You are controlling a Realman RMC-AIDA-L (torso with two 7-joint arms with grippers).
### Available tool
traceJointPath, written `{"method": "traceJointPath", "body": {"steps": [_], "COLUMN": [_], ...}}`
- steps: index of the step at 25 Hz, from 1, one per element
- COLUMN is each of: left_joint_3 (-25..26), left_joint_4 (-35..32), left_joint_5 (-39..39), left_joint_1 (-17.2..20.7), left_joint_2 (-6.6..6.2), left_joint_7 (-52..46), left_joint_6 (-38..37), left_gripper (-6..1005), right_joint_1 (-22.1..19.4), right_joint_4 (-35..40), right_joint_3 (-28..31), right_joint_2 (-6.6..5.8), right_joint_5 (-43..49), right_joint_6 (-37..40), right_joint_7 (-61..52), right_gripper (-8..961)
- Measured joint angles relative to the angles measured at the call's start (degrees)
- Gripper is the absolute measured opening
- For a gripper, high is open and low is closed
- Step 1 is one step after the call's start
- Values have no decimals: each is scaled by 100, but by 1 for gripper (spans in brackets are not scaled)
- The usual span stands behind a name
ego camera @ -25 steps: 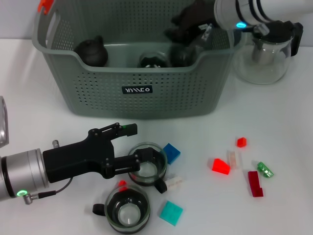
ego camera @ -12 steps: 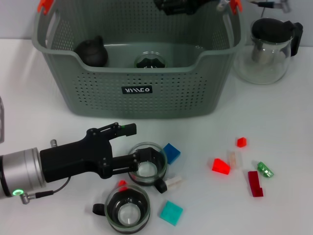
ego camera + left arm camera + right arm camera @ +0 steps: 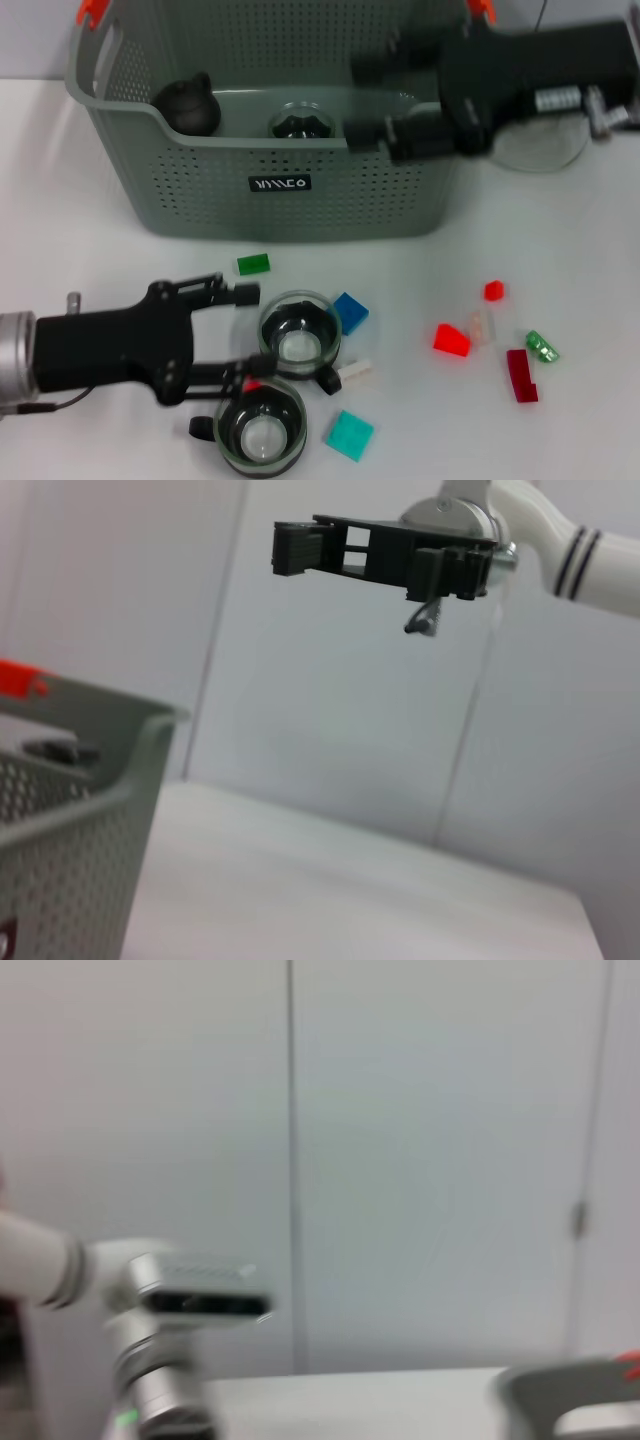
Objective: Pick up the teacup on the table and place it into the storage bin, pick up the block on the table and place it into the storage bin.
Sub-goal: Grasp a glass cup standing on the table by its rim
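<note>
Head view: the left gripper (image 3: 235, 335) hovers above the table, fingers spread, empty, beside the nearer glass teacup (image 3: 297, 340). The right gripper (image 3: 375, 100), open, hovers over the storage bin (image 3: 280, 190). Closing squarely on the cup's rim should prevent slipping.

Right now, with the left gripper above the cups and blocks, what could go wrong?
1. The left gripper is open beside two teacups: the upper teacup and the lower teacup nearly touch, so closing could nudge either.
2. A small red block lies by its lower finger and may get pushed.
3. The right gripper sits over the storage bin; it could clip the rim.
</note>
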State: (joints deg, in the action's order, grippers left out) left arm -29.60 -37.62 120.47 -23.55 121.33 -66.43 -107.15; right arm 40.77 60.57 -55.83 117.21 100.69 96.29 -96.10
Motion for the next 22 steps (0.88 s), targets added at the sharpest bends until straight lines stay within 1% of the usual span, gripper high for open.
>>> {"method": "traceJointPath", "body": {"steps": [4,5,7,10,11,13,14,15,17,20,22], "left_joint_3": [-69,-120,-204,-556,-757,-1043,-1043,-1357,-1483,-1886,-2337], "left_joint_4": [-615,-881,-1193,-1832,-2071,-2391,-2391,-2718,-2868,-3179,-3414], "left_joint_5": [465,628,796,1081,1184,1323,1323,1462,1534,1702,1878], "left_joint_1": [-37,-57,-78,-128,-155,-196,-196,-268,-303,-341,-344], "left_joint_2": [-14,-6,13,55,80,134,134,204,235,267,271], "left_joint_7": [-491,-733,-1008,-1616,-1856,-2211,-2211,-2586,-2753,-3122,-3516], "left_joint_6": [-6,21,54,125,168,277,277,384,399,398,401], "left_gripper": [811,811,811,811,811,811,811,811,811,811,811], "right_joint_1": [-369,-447,-568,-662,-679,-710,-719,-724,-734,-741,-741], "right_joint_4": [10,7,-12,-27,-28,-28,-28,-28,-28,-57,-110], "right_joint_3": [-45,-47,-43,-13,-7,-3,-3,0,8,18,24], "right_joint_2": [57,64,68,69,70,62,56,46,37,37,32], "right_joint_5": [19,24,37,105,123,135,136,138,138,138,162], "right_joint_6": [167,207,231,242,242,220,210,197,174,162,156], "right_joint_7": [78,112,148,159,161,170,175,177,185,205,212], "right_gripper": [715,715,715,715,715,716,716,716,716,716,716]}}
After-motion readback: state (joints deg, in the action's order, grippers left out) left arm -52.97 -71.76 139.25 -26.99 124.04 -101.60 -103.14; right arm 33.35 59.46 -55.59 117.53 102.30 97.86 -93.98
